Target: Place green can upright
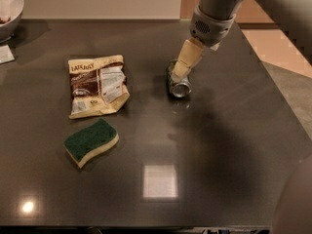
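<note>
At the upper left edge sits a white bowl [9,11]. Centre-left lies a brown-and-cream crinkled snack bag [97,86], and below it a green-topped yellow sponge [91,141]. Upper centre-right, the small dark green metal can [178,85] lies on its side on the dark glossy table [219,155], its silver end facing the camera. The pale gripper [180,73] hangs over the can's far half, and I cannot tell whether it is open or closed. To stand the can well, grasp across its body near one end, then tilt it slowly so it does not roll.

Table [219,169] bears snack bag [96,86], sponge [90,141], green can [179,86] (fingers [187,58] at it).
</note>
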You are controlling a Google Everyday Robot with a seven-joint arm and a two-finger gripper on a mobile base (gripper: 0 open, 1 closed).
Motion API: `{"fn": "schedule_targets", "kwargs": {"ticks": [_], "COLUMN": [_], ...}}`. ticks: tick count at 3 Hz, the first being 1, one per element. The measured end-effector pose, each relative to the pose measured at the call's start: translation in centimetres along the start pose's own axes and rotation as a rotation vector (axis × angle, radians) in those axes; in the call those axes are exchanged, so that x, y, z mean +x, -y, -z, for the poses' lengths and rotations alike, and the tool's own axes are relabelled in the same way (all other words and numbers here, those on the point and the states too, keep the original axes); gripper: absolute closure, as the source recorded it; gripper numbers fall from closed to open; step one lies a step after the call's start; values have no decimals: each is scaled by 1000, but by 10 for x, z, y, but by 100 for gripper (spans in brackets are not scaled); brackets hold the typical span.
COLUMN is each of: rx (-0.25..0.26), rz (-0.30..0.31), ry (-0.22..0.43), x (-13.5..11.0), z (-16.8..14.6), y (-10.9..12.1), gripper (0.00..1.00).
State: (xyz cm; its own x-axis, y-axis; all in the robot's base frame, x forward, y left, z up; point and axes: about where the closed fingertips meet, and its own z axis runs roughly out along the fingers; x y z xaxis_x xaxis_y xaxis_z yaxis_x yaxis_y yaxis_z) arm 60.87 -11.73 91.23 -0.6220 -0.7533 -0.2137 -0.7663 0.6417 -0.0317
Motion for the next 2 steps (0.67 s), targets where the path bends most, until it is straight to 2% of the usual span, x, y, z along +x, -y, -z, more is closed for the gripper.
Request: {"fn": "schedule_targets", "kwargs": {"ticks": [1, 2], "rx": [-9, -13], "rz": [-109, -192], "ry": [-15, -39], "x": [-21, -42], "z": [-17, -33], "y": [7, 11], "gripper": [0, 0]}}
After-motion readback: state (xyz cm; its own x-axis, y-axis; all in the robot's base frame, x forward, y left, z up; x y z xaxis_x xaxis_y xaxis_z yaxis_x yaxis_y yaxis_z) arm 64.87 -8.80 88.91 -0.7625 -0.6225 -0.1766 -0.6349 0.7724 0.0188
